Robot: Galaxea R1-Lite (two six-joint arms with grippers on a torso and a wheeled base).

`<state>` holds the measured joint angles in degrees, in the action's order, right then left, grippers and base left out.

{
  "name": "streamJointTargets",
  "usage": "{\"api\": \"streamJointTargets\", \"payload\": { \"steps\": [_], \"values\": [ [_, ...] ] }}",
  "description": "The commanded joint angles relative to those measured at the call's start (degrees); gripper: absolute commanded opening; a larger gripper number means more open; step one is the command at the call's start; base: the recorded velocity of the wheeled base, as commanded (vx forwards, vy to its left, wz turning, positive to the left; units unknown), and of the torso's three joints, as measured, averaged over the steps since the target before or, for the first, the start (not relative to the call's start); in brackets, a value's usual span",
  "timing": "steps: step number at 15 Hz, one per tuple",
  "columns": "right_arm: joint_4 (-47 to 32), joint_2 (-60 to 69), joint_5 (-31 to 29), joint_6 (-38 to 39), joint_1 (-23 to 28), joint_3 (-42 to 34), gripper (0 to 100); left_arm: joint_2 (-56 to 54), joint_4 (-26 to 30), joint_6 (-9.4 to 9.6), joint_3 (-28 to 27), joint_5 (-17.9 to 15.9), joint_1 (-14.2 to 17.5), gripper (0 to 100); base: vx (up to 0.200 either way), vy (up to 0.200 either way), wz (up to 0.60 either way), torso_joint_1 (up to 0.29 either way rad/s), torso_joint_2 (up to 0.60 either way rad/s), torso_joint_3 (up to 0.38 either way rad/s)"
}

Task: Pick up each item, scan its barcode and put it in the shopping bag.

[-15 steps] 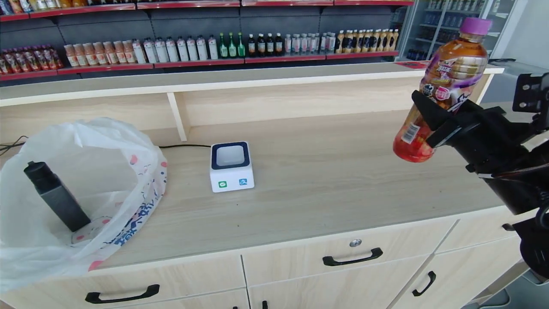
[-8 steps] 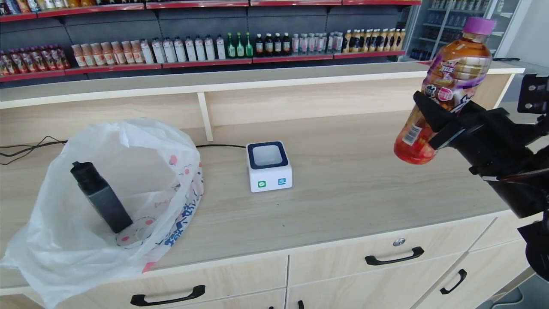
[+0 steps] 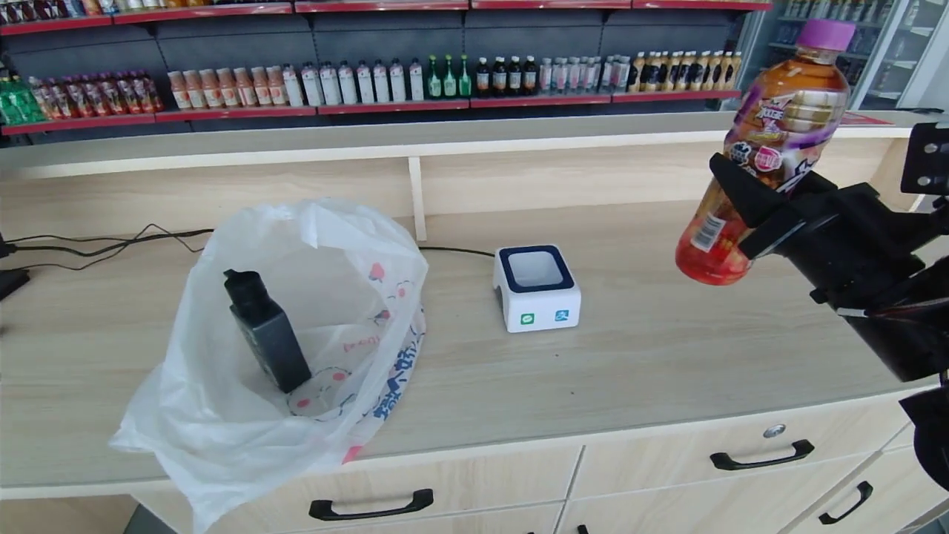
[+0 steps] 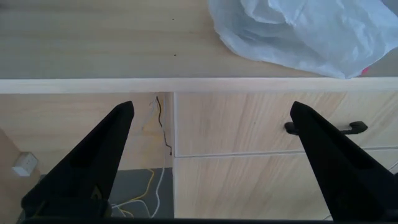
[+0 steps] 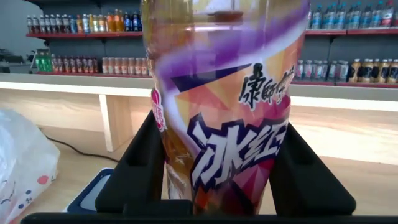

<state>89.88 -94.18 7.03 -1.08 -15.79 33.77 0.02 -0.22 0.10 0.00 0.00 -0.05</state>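
Observation:
A tea bottle (image 3: 786, 111) with a purple cap and purple-orange label hangs tilted above the counter's right end. My right gripper (image 3: 744, 215) is shut on its lower half, and a white barcode patch (image 3: 704, 231) faces left. In the right wrist view the bottle (image 5: 217, 93) stands between the black fingers (image 5: 134, 168). The white scanner (image 3: 537, 288) with a dark-rimmed window sits mid-counter. The white shopping bag (image 3: 348, 245) stands open at the left with a dark bottle (image 3: 265, 334) inside. My left gripper (image 4: 211, 155) is open, in front of the counter, a little above the height of its top.
The wooden counter (image 3: 637, 348) has a raised back ledge (image 3: 519, 137) and drawers with black handles (image 3: 761, 460) below. Black cables (image 3: 104, 241) trail at the back left. Shelves of drinks (image 3: 415, 78) line the far wall. Bare counter lies between scanner and held bottle.
The whole view has shifted: bag and scanner slid right in the picture, so the camera has moved. The bottle stays in my right gripper and now sits nearer the scanner.

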Motion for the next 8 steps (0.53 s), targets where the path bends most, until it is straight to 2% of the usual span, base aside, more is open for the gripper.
{"api": "streamJointTargets", "payload": {
  "steps": [1, 5, 6, 7, 8],
  "values": [
    [0.1, 1.2, 0.0, -0.1, 0.1, -0.5, 0, 0.1, 0.0, -0.01, 0.0, 0.0, 0.0, 100, 0.0, 0.0, 0.6, 0.002, 0.0, -0.002],
    [0.1, 2.9, 0.0, 0.2, -2.4, 0.8, 0, 0.1, 0.0, -0.01, 0.0, 0.0, 0.1, 100, 0.0, 0.0, 0.0, 0.0, 0.0, 0.0],
    [0.1, 2.3, 0.1, 1.8, -3.6, 1.1, 0, 0.1, 0.0, -0.01, 0.0, 0.0, 0.1, 100, 0.0, 0.0, 0.0, 0.0, 0.0, 0.0],
    [0.1, 1.5, 0.1, 7.9, -8.2, 1.1, 0, 0.1, 0.0, 0.08, 0.0, 0.0, 0.1, 100, 0.0, 0.0, 0.0, 0.0, 0.0, 0.0],
    [0.1, 1.8, 0.7, 11.0, -9.2, 1.5, 0, 0.0, 0.0, 0.08, 0.0, 0.0, 0.0, 100, 0.0, 0.0, 0.0, 0.0, 0.0, 0.0]
  ]
}}
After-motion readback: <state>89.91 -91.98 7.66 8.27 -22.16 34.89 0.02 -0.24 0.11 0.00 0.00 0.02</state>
